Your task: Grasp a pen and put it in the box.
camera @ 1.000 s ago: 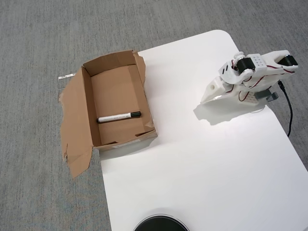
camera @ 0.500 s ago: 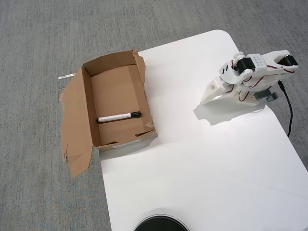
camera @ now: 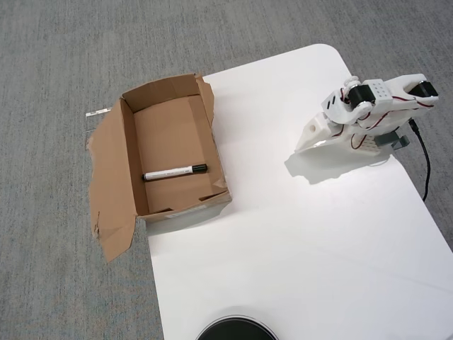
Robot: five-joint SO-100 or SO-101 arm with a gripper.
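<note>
From my overhead view, the leftmost thing is grey carpeted floor (camera: 49, 85), with the box's torn flap sticking out over it. The box (camera: 127, 159) sits at the left edge of the white worktop (camera: 297, 241), its ragged flaps folded outward and its long side running from far to near. Inside it I see the pen (camera: 175, 171), lying flat on the box floor toward the near end, roughly crosswise, its black cap pointing right and almost reaching the right wall, its small dark tip pointing left. It touches nothing but the cardboard beneath it.

Moving right, bare worktop separates the box from the arm. The arm (camera: 371, 106) is folded up at the far right of the worktop, white with black motors and red wiring. Its hand (camera: 311, 134) points left and down toward the worktop, well apart from the pen and the box, with nothing in it that I can see. From this angle I cannot tell whether its fingers are parted or closed. A black cable (camera: 425, 166) trails off the arm's right side. At the near edge, a dark round object (camera: 236, 330) pokes into view.
</note>
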